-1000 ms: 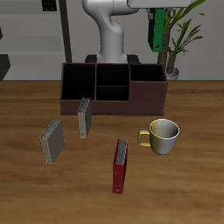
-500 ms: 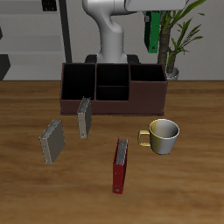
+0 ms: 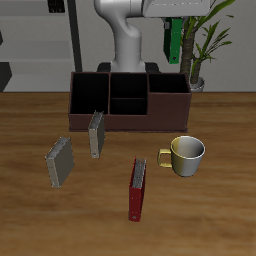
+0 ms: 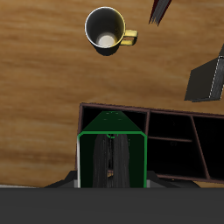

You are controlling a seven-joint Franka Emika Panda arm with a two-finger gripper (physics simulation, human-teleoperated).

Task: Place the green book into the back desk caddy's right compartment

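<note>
Since the earlier frames the green book (image 3: 176,37) has drifted slightly across the exterior view, moving from over the caddy's outer end toward a spot more squarely above its end bin, while everything on the bench has kept its place. The claw (image 4: 109,178) is clamped on the green book, which hangs upright and edge-down beneath it; in the wrist view the book's green cover frames a dark inner edge, and the fingers themselves are mostly hidden behind it. Directly below sits the back desk caddy (image 3: 128,118), and the right compartment (image 4: 112,119) shows just past the book's lower edge, so the alignment looks close, though I cannot tell whether it is exact. The book is well above the caddy's rim, clear of the walls. As I judge it, the pick-up and carry are done; what is left is a final bit of centring, the descent into the bin, and the release. Farther out on the bench, the yellow mug (image 3: 184,155) stands in front of the caddy, the red book (image 3: 137,189) lies near the front edge, and two grey books (image 3: 60,161) rest on the other side, one of them (image 3: 97,133) standing by the caddy's front wall.
</note>
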